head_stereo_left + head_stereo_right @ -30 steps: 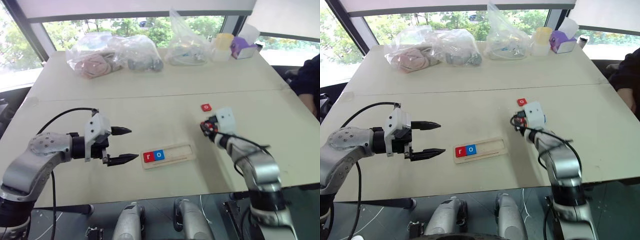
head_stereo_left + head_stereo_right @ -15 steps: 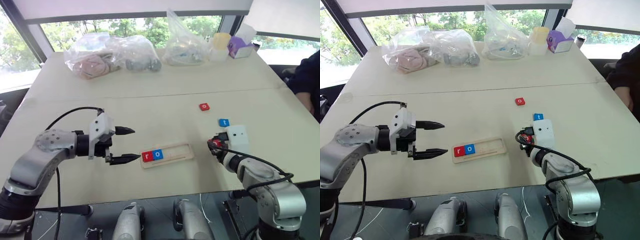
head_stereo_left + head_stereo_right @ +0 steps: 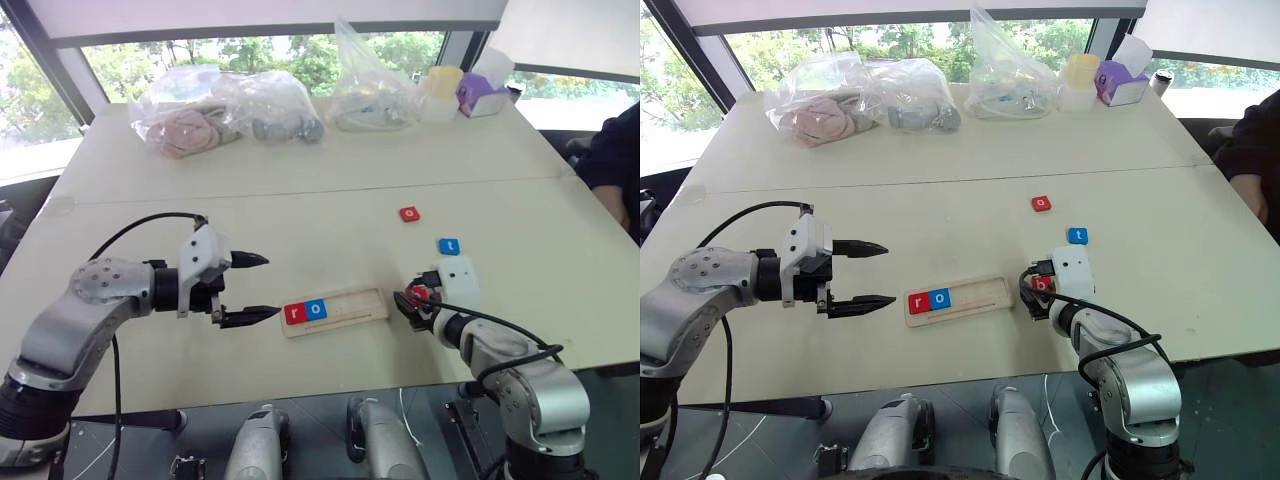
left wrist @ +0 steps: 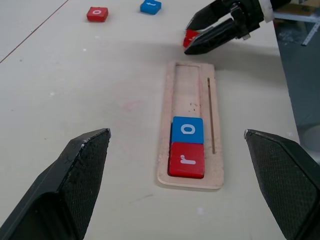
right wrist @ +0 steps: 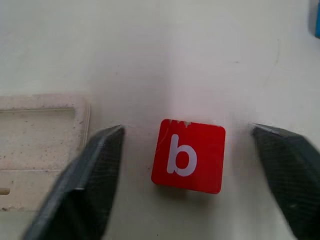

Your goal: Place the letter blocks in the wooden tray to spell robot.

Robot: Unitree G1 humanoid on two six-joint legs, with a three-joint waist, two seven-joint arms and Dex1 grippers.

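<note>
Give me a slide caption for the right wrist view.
Open right gripper straddling the red b block on the table, beside the wooden tray.

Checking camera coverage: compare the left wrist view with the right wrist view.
Left wrist view: red r block and blue o block seated in the wooden tray, loose red o block beyond. Right wrist view: the b block, its letter readable, between the right arm's open fingers. Both: the tray's empty end, that block beside it.

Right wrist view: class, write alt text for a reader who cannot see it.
A red letter block marked b lies flat on the pale table between the open right gripper fingers, untouched. One end of the wooden tray sits beside it.
</note>
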